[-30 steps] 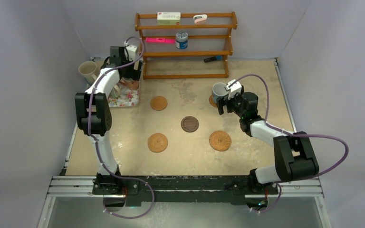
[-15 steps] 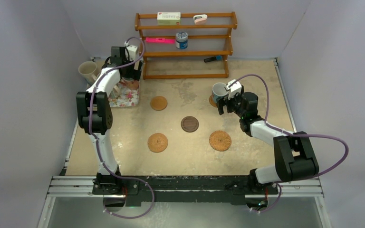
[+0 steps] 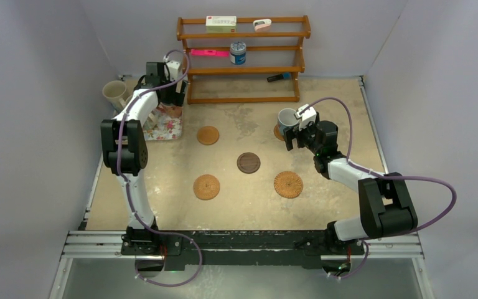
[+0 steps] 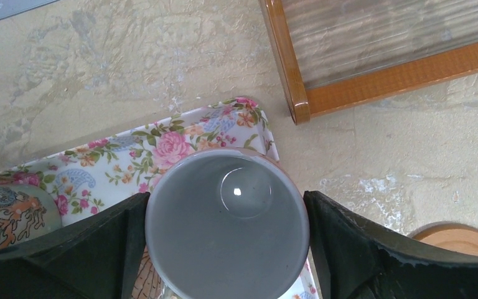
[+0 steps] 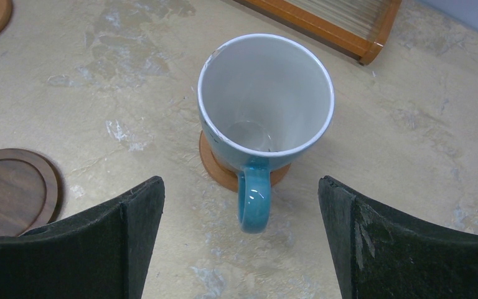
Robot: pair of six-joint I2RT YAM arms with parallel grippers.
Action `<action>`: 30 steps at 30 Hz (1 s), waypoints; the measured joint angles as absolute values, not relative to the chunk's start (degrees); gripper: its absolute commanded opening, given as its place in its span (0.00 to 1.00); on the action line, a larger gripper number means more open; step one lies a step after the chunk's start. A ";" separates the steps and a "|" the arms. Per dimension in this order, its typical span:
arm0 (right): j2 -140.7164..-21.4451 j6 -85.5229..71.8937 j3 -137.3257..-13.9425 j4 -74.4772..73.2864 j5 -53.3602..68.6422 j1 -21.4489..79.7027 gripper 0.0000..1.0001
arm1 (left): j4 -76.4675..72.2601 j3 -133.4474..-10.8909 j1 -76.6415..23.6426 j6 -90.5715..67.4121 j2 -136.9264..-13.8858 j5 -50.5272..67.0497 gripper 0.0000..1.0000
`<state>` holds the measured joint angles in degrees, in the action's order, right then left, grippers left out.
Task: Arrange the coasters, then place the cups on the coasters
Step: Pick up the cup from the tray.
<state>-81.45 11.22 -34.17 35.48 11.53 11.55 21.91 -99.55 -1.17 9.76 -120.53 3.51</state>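
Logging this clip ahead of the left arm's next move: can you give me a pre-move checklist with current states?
1. Left gripper straddles the mug on the floral tray: ok.
2. Firm grip on that mug: cannot tell; the fingers sit right at its sides.
3. Right gripper open and clear of the light blue mug: ok.
4. Light blue mug seated on its coaster: ok.
5. Bare coasters free to receive a mug: ok, four.
6. Clearance from the wooden rack beside the tray: cannot tell.
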 measured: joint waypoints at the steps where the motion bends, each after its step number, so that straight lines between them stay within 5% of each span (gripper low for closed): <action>1: -81.45 11.22 -34.17 35.48 11.51 11.55 0.94 | 21.93 -99.55 -1.15 9.58 -120.53 3.62 0.82; 11: -81.49 11.22 -34.20 35.48 11.51 11.55 0.94 | 22.17 -99.85 -0.97 9.06 -120.53 4.32 0.52; 27: -81.49 11.22 -34.50 35.46 11.51 11.55 0.94 | 25.17 -100.77 -0.64 6.70 -119.63 5.50 0.21; 30: -81.49 11.22 -34.50 35.46 11.51 11.55 0.94 | 25.50 -100.77 -0.64 6.11 -118.74 6.20 0.06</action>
